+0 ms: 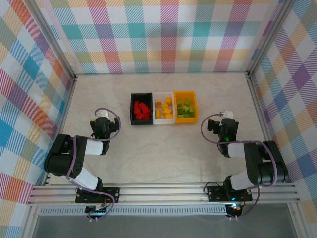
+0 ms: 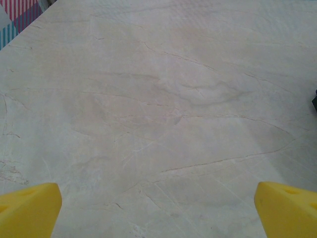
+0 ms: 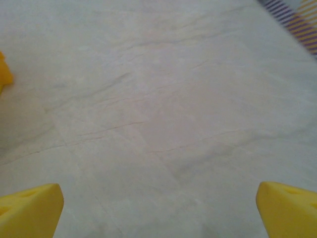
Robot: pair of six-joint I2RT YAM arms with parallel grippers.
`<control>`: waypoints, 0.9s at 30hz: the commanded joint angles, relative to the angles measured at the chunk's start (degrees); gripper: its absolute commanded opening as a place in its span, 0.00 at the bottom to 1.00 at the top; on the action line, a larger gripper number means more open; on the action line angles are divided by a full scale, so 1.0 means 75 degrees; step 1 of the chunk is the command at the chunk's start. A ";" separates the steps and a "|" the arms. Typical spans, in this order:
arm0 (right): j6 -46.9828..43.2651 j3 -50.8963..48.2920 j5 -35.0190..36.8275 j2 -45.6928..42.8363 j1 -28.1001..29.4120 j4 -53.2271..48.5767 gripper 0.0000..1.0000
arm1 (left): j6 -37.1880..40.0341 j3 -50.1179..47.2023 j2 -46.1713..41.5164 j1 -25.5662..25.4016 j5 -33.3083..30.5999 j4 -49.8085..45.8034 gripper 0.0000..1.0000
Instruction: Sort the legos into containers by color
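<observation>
Surface (image 1: 158, 158) centre: black bin (image 1: 132, 109), red legos (image 1: 142, 110); white bin (image 1: 154, 106), yellow-orange legos (image 1: 165, 109); orange bin (image 1: 185, 93), green legos (image 1: 185, 109); left claw (image 2: 158, 203), right claw (image 3: 159, 203) released; seemingly done, keep clear.

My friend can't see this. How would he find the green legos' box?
Three small bins sit in a row on the pale table. Take the right-end one, the orange bin beside the white bin. Only it holds green legos.

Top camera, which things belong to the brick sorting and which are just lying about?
Job: black bin, red bricks; white bin, yellow-orange bricks; orange bin, green bricks.
Not the job: table, checked walls, metal rail.
</observation>
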 commanded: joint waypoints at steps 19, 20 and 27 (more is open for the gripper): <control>-0.0067 0.0439 -0.1656 0.0421 -0.0504 0.0931 1.00 | -0.0121 0.0088 -0.0039 0.0095 0.0063 0.0210 1.00; -0.0073 0.0439 -0.1656 0.0427 -0.0504 0.0944 1.00 | -0.0123 0.0083 -0.0043 0.0098 0.0062 0.0207 1.00; -0.0073 0.0439 -0.1656 0.0427 -0.0504 0.0941 1.00 | -0.0124 0.0092 -0.0031 0.0101 0.0062 0.0201 1.00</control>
